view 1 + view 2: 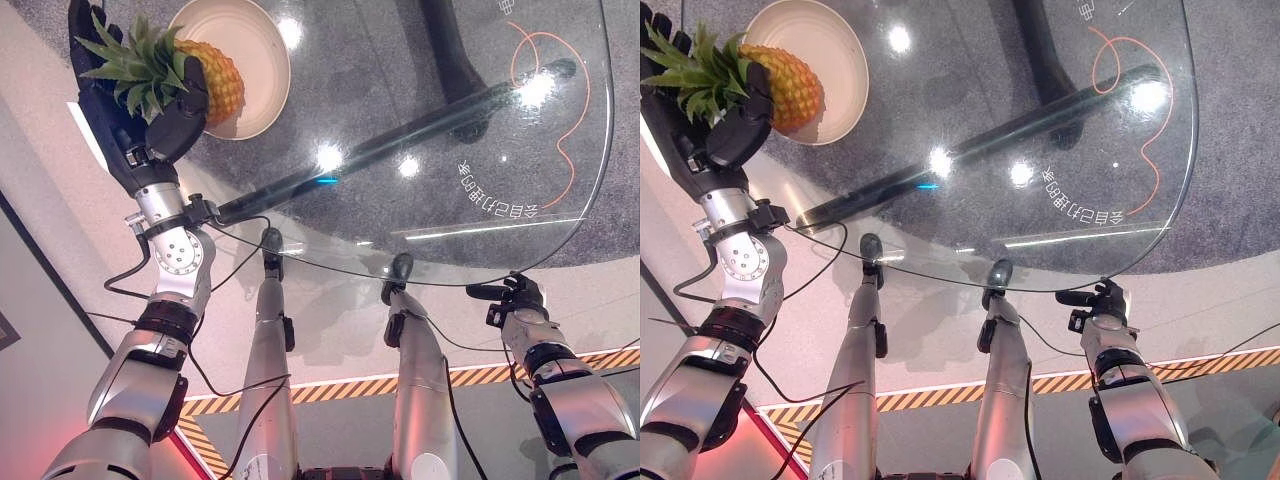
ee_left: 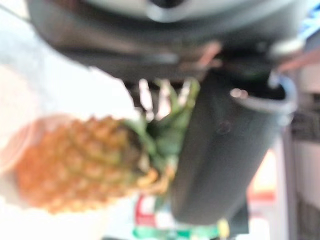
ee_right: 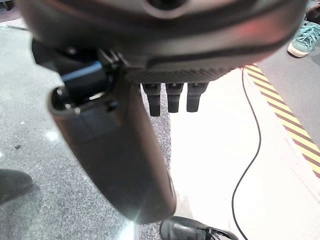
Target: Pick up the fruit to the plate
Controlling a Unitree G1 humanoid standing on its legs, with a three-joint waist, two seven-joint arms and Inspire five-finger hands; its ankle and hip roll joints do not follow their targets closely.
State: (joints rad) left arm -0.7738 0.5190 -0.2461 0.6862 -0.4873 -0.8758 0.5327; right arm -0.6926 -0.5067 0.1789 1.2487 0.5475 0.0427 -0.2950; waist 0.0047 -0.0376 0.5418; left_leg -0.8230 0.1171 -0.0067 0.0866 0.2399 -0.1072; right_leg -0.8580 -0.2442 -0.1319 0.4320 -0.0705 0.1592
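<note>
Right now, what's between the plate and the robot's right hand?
Just bare glass table, seen in both eye views; the plate holds the pineapple, far from the right hand.

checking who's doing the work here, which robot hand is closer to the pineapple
Left. The left robot hand is open beside the pineapple at its leafy crown, with the fruit resting on the plate. The right robot hand sits beyond the glass table's near edge, far from the fruit.
</note>
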